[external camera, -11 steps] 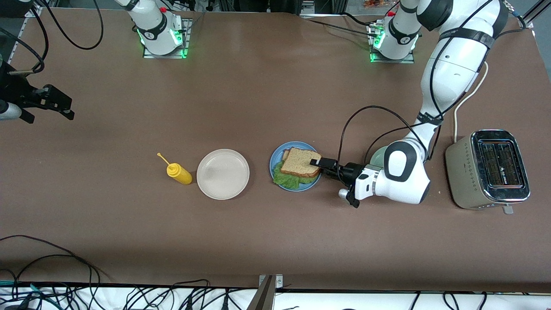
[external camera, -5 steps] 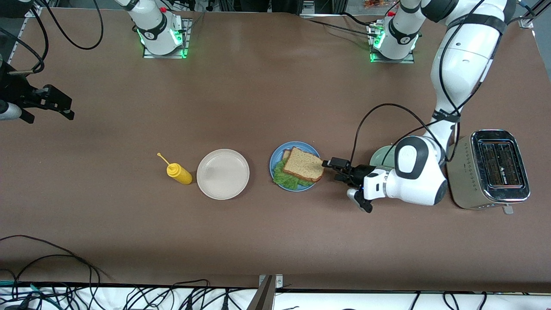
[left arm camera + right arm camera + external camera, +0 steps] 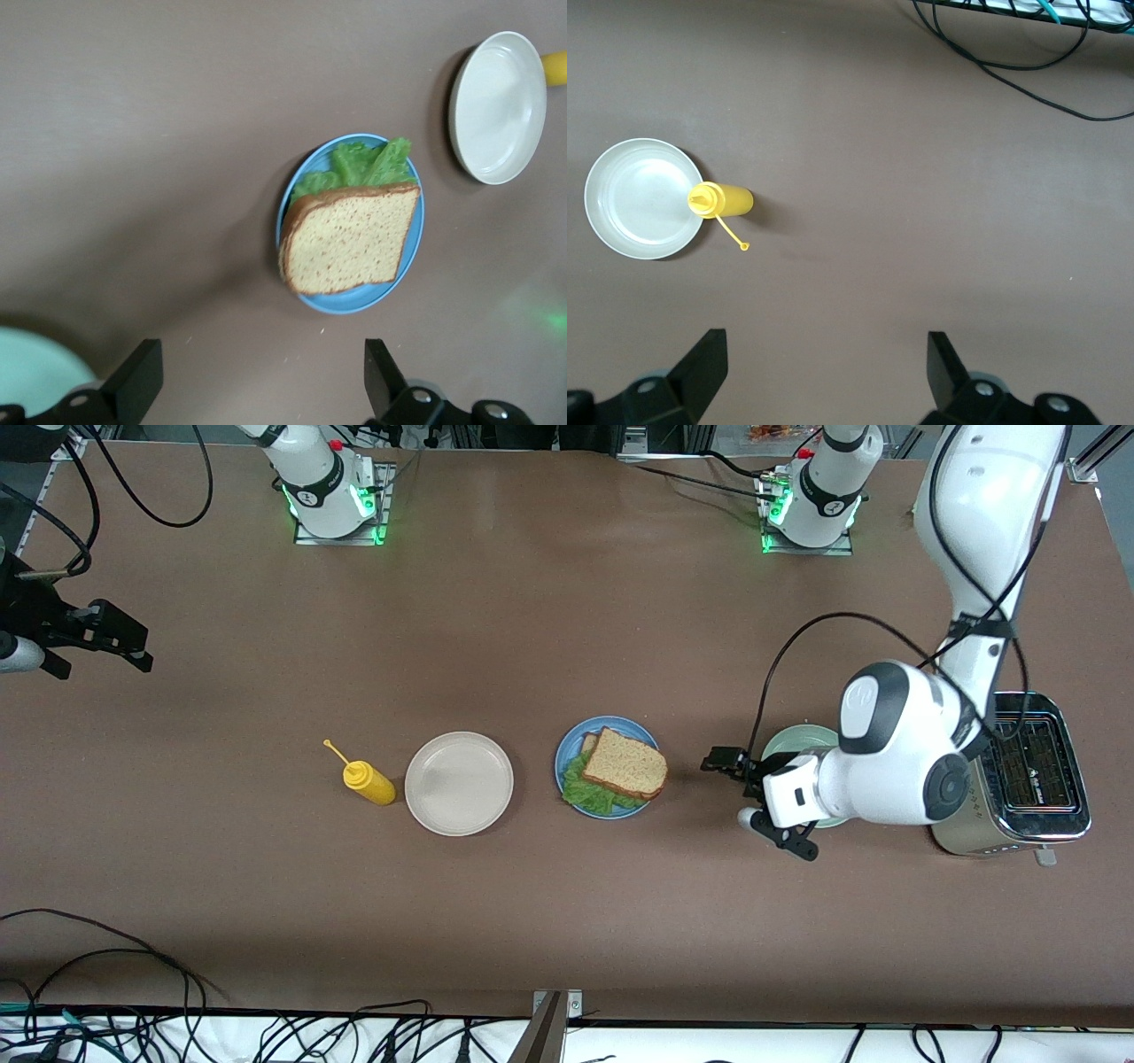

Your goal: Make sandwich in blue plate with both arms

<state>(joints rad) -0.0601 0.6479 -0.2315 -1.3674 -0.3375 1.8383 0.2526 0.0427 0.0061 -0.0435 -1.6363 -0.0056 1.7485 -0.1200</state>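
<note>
Jaws of the left gripper stand released and empty over bare brown table, between the round matte sky-blue plate and a pale green plate; a second ago one finger touched the top slice. One brown wholegrain sandwich with ruffled green lettuce lies on the blue plate, mid-table. Three plates in all, counting the beige plate, one yellow squeeze bottle, one silver toaster. Right gripper, spread wide, waits at its arm's table edge.
</note>
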